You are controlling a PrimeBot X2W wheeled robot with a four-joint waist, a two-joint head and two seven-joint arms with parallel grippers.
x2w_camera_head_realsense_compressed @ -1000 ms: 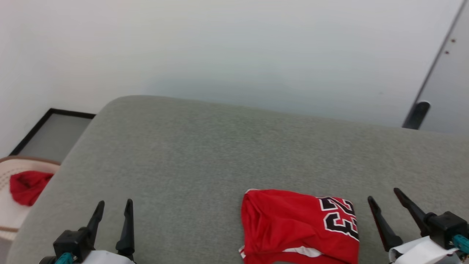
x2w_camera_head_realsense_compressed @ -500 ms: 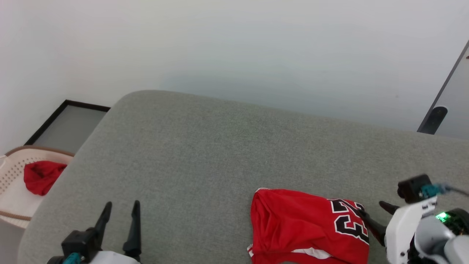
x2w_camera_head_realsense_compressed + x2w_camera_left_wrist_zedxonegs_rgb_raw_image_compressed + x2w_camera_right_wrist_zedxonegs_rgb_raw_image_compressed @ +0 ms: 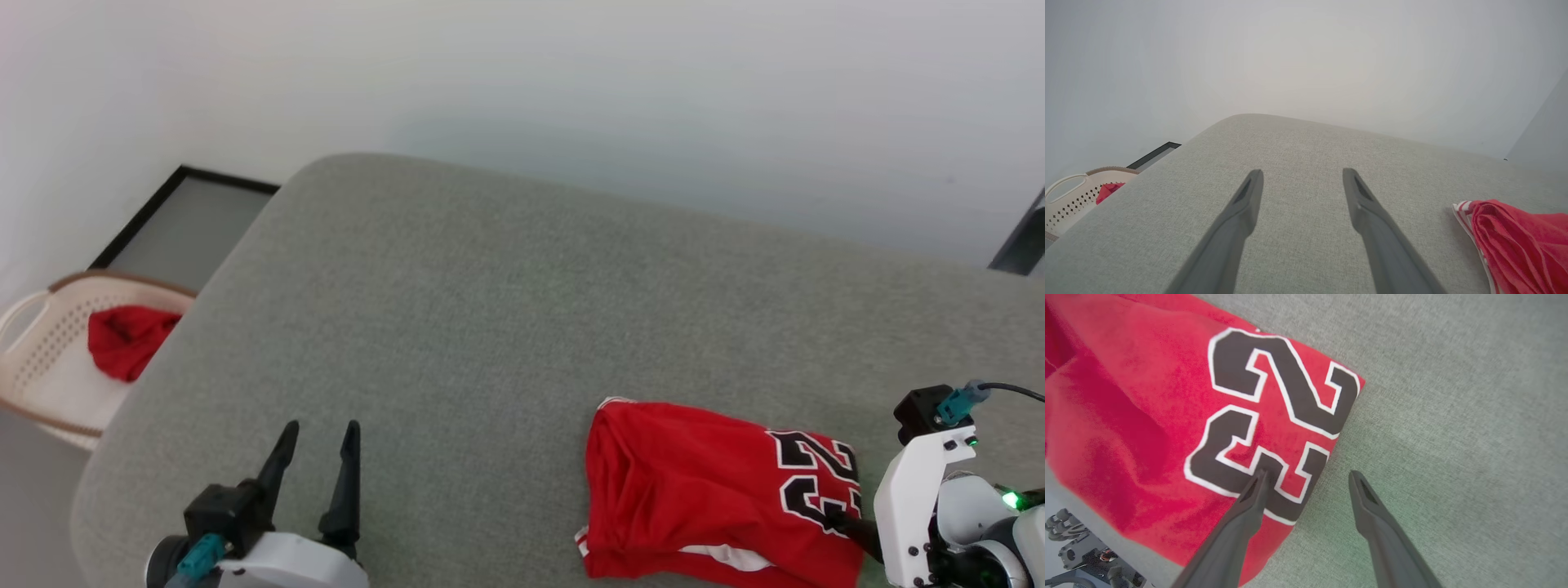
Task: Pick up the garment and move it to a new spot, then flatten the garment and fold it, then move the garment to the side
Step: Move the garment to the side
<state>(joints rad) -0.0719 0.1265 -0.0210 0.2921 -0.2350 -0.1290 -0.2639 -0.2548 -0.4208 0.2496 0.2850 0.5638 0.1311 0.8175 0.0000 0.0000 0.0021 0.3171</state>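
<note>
Out at 8 o'clock sits a cream perforated plastic basket [image 3: 37,359] with a small all-red cloth [image 3: 126,341] inside. At 7, the left gripper [image 3: 321,426] hovers, fingers spread and empty. Across the middle runs a broad grey woven upholstered surface [image 3: 490,310], with a plain pale wall [image 3: 571,82] behind. At 5 o'clock the red jersey garment [image 3: 702,482] lies folded, black white-edged numerals up. It looks soft, light and floppy, liable to unfold. The right gripper [image 3: 1308,473], fingers parted, has one over the numerals and one over bare upholstery; I'd pinch every layer at that edge.

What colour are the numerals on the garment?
The numerals are black, edged white, on the red garment; clearest in the right wrist view.
</note>
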